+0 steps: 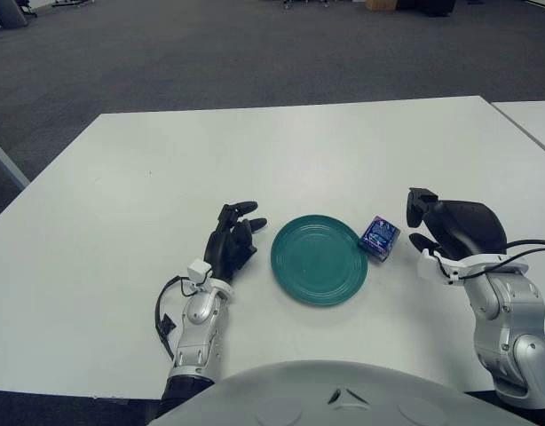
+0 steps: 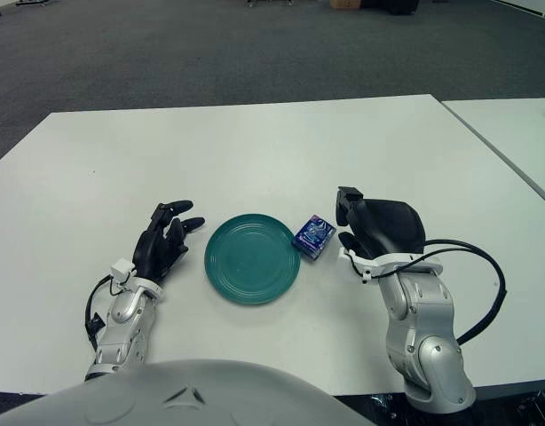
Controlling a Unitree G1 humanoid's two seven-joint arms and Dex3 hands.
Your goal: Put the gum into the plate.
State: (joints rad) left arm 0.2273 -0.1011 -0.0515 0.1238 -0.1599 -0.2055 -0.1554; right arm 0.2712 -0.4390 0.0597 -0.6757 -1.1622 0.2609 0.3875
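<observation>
Currently the right hand [image 2: 366,222] hangs just right of the gum [image 2: 313,236], fingers apart, gripping nothing. Gum: small blue box, on the white table [image 2: 255,142], against the right rim of the teal plate [image 2: 252,258]. Plate holds nothing. Left hand [image 2: 161,240] shows left of plate, fingers loosely spread.

Black hands [image 1: 233,244], silver cabled forearms [image 1: 200,324]
</observation>
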